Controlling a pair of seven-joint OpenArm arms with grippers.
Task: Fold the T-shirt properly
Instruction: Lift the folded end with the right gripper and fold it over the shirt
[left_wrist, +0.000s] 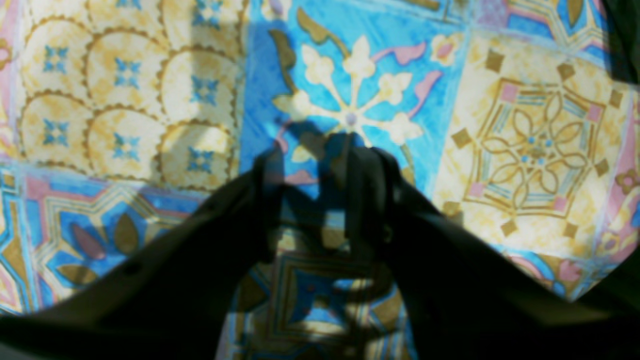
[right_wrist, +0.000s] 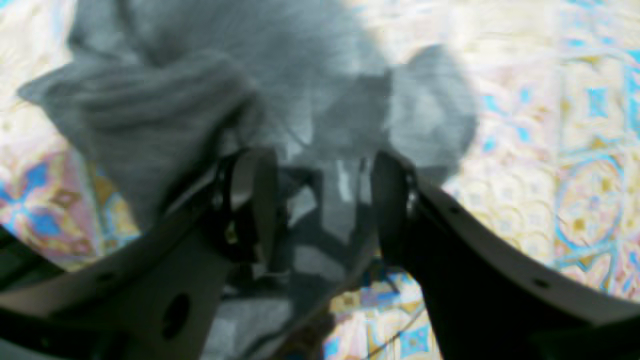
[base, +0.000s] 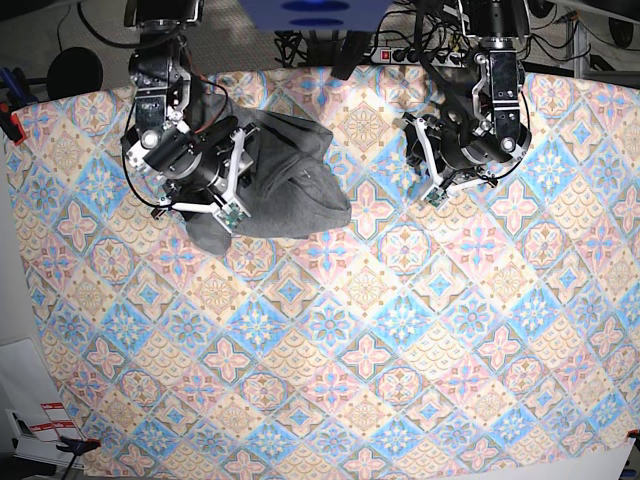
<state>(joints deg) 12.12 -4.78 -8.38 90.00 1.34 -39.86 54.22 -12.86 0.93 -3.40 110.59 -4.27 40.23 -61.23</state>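
Grey T-shirt (base: 275, 180) lies crumpled at the table's far side under the right gripper (right_wrist: 320, 200), jaws parted, gripping nothing; left gripper (left_wrist: 312, 200) rests on the table apart, jaws parted; spreading it flat looks next.

The overhead view is evenly lit and fairly sharp, with soft, short shadows under both arms on the patterned cloth (base: 330, 330). The frame bows slightly at its edges, so the cloth's border curves. The left wrist view is bright and saturated. The left gripper (left_wrist: 320, 170) shows as a near-black silhouette against sunlit tiles and casts a dark shadow just ahead of its fingertips. Focus is soft throughout. The right wrist view is washed out and heavily blurred. The grey T-shirt (right_wrist: 210, 85) smears into streaks, and the cloth to the right glares pale. The right gripper (right_wrist: 325, 190) is out of focus, its inner faces catching light.
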